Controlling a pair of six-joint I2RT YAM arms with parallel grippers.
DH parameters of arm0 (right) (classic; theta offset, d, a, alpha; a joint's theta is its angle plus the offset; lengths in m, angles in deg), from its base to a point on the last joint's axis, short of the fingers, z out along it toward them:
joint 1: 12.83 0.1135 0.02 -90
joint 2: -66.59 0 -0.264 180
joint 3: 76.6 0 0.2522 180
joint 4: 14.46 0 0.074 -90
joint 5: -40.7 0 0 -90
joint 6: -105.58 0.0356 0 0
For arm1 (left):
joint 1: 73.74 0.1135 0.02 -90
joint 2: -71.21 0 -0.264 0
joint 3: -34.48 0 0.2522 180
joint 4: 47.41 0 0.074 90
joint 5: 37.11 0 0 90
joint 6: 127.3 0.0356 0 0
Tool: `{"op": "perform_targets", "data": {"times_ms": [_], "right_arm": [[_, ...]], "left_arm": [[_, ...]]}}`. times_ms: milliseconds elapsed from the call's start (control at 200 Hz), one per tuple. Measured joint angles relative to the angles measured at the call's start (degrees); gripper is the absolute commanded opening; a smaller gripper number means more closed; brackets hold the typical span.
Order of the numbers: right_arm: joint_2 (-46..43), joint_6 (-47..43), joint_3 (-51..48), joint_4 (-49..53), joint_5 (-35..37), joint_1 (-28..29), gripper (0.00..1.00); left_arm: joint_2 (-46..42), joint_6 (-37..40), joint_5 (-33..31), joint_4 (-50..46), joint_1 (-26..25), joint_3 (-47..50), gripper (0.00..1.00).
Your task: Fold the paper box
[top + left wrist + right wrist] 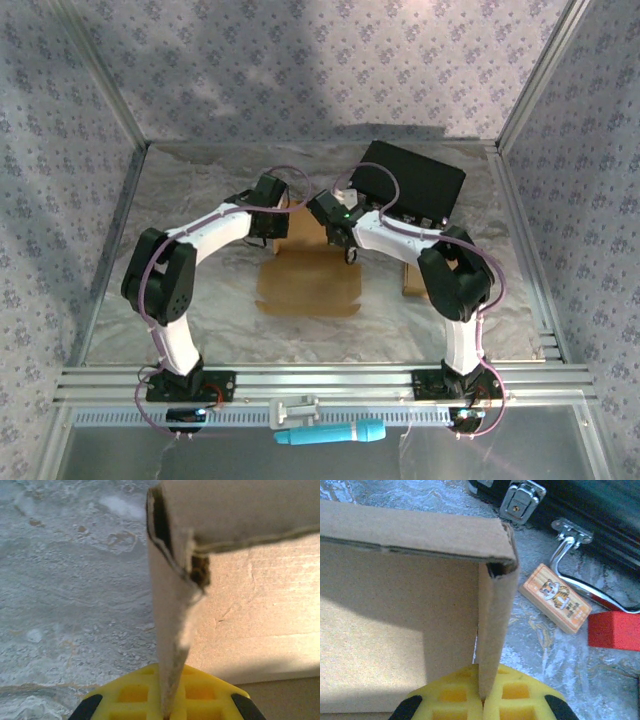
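Note:
The brown paper box (308, 275) lies partly folded in the middle of the table, its flat panel toward the arms. In the left wrist view my left gripper (167, 707) is shut on the box's upright left side wall (170, 630), where it meets the back wall (240, 510). In the right wrist view my right gripper (482, 697) is shut on the upright right side wall (496, 620), with the back wall (410, 530) standing across the top. From above, the left gripper (272, 215) and the right gripper (335, 225) sit at the box's two far corners.
A black case (412, 183) with metal latches lies behind the right arm. Beside it are a small tiger-printed box (555, 597) and a red block (614, 630). A teal tool (330, 434) rests on the front rail. Patterned walls enclose the table.

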Motion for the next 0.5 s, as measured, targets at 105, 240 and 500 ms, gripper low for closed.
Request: {"op": "perform_targets", "data": {"times_ms": [105, 240, 500], "right_arm": [[0.5, 0.3, 0.3, 0.0, -0.3, 0.0, 0.0], [0.5, 0.2, 0.3, -0.2, -0.8, -0.1, 0.0], [0.4, -0.1, 0.3, -0.7, -2.4, -0.4, 0.0]], "left_arm": [[0.1, -0.9, -0.9, 0.0, -0.2, 0.0, 0.11], [1.0, -0.5, 0.0, 0.6, 0.4, 0.0, 0.18], [3.7, 1.2, 5.9, 2.4, 3.1, -0.5, 0.1]]}}
